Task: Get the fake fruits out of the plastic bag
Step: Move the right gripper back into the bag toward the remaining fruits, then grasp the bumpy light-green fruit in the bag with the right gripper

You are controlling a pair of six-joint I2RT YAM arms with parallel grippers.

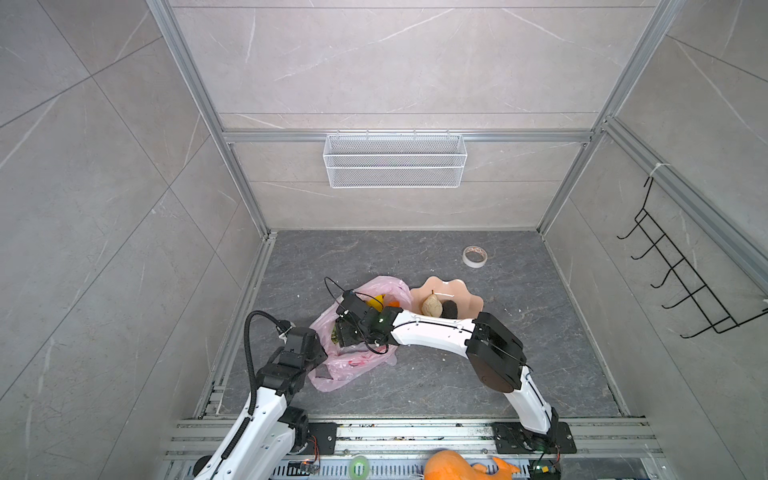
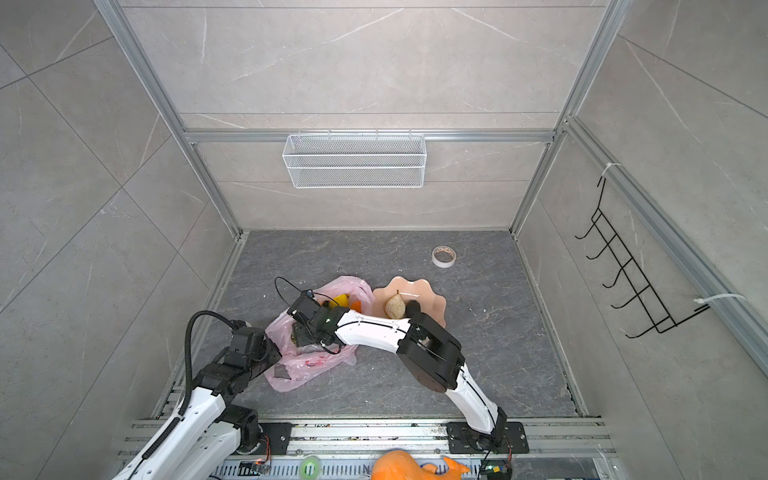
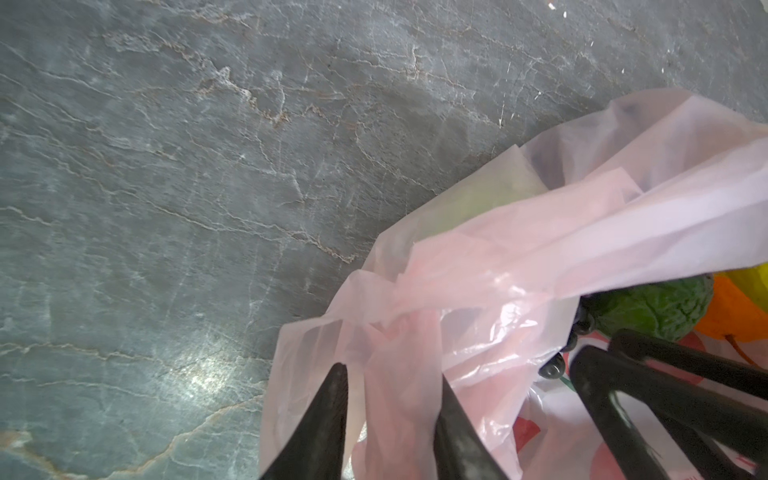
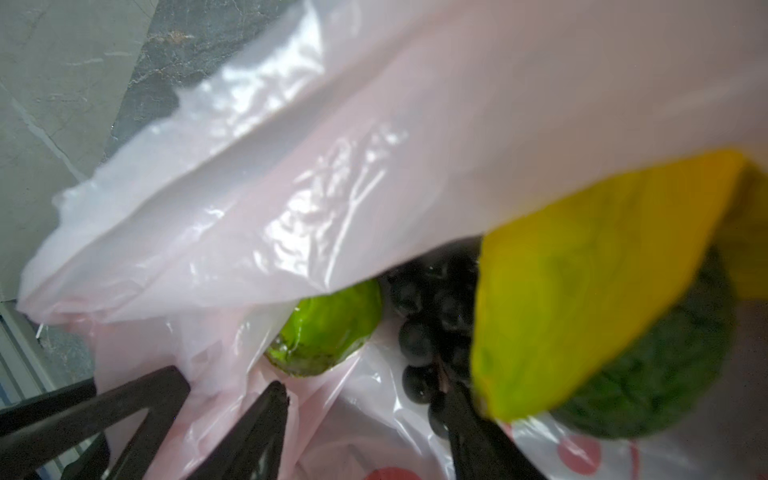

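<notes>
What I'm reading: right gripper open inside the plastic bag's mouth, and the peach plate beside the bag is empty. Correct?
Not quite. The peach plate is not empty: both top views show a cream-white lumpy piece and a dark fruit on it. The rest holds: the right gripper is open inside the plastic bag.

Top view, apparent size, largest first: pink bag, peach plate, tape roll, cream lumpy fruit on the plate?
1. plastic bag, partly hidden.
2. peach plate, also partly covered.
3. tape roll and cream-white lumpy piece look about alike; unranked.
</notes>
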